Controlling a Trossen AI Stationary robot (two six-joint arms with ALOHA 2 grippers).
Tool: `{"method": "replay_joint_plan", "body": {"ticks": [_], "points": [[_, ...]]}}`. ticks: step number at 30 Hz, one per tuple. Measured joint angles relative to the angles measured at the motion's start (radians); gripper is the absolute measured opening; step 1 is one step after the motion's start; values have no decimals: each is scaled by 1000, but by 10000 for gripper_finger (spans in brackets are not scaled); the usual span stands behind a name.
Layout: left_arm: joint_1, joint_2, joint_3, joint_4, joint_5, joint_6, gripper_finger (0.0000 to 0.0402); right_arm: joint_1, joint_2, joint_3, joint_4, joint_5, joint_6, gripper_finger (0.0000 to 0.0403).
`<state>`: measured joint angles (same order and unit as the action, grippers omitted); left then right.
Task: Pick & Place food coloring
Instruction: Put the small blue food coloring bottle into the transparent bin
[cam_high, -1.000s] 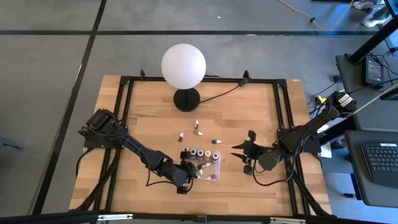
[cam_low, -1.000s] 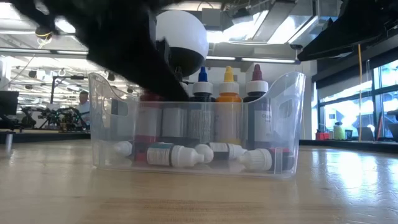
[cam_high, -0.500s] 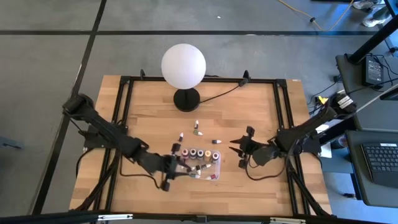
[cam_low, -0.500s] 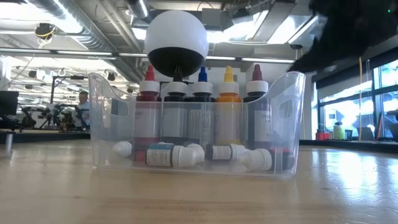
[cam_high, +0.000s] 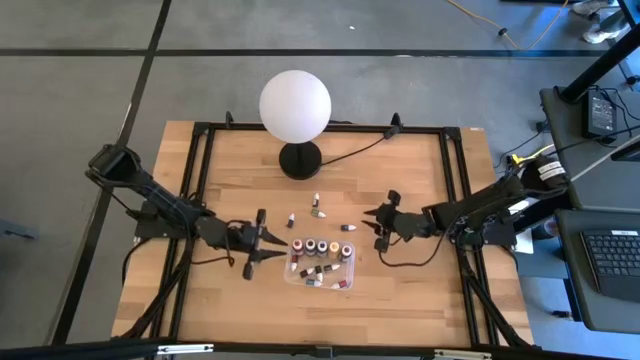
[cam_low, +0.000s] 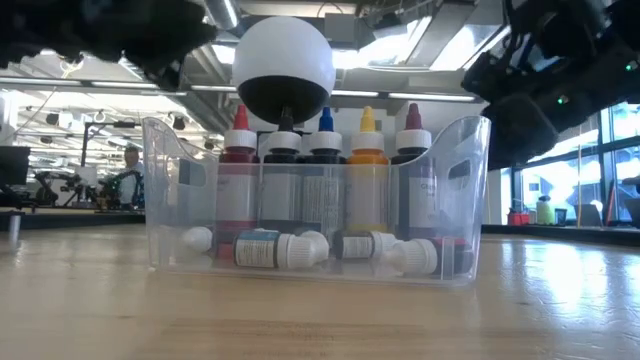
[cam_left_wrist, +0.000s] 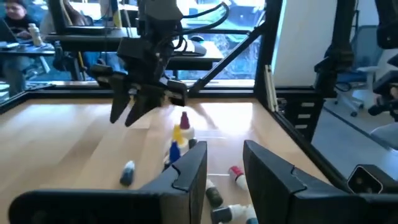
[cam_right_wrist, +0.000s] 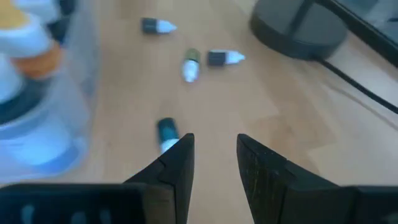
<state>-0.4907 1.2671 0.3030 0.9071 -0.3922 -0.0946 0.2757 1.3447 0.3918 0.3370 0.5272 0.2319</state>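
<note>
From above, the wooden table (cam_high: 400, 290) carries a clear tray (cam_high: 348, 268) near its front middle, holding a row of upright dropper bottles (cam_high: 322, 247) and more lying on their sides. Four loose bottles lie on the wood between the tray and the globe lamp (cam_high: 295, 108): one (cam_high: 291, 218) off the tray's left rear corner, two (cam_high: 319, 211) close together nearer the lamp, and one (cam_high: 348, 227) behind the tray's right end. The left gripper (cam_high: 276, 250) hangs just left of the tray, jaws parted and holding nothing. The right gripper (cam_high: 371, 219) sits just right of the loose bottle behind the tray, jaws also parted and empty.

At table height, the tray (cam_low: 160, 200) fills the middle, with five upright bottles (cam_low: 367, 180) along the back and several lying in front of them on its floor. The lamp (cam_low: 283, 65) rises behind. Dark arm parts show at both upper corners.

From the left wrist, two dark fingers (cam_left_wrist: 189, 171) stand apart with nothing between them. Past them are the bottles (cam_left_wrist: 180, 134) in the tray, a loose bottle (cam_left_wrist: 127, 173) on the wood, and the other arm's gripper (cam_left_wrist: 122, 117) above the table.

From the right wrist, the fingers (cam_right_wrist: 177, 158) are apart and empty. A teal bottle (cam_right_wrist: 166, 133) lies just ahead of them, three more (cam_right_wrist: 214, 58) farther off near the lamp base (cam_right_wrist: 298, 28), and the tray (cam_right_wrist: 43, 93) stands to one side.
</note>
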Motion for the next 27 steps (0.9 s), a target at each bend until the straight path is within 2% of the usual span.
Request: {"method": "replay_joint_plan", "body": {"ticks": [7,12,16,23,27], "points": [[2,0,-31,7,-61,-22,100,-66,36,-2,20,-158,-29,137],[2,0,-31,0,-65,-23,100,-76,85,-2,63,-118,-33,181],[2,0,-31,1,-60,-23,99,-76,140,-2,94,-111,-74,199],[2,0,-31,0,-60,-23,102,-76,251,-2,234,-214,-148,199],[2,0,-31,1,-59,-23,99,-77,299,-1,282,-227,-193,194]]}}
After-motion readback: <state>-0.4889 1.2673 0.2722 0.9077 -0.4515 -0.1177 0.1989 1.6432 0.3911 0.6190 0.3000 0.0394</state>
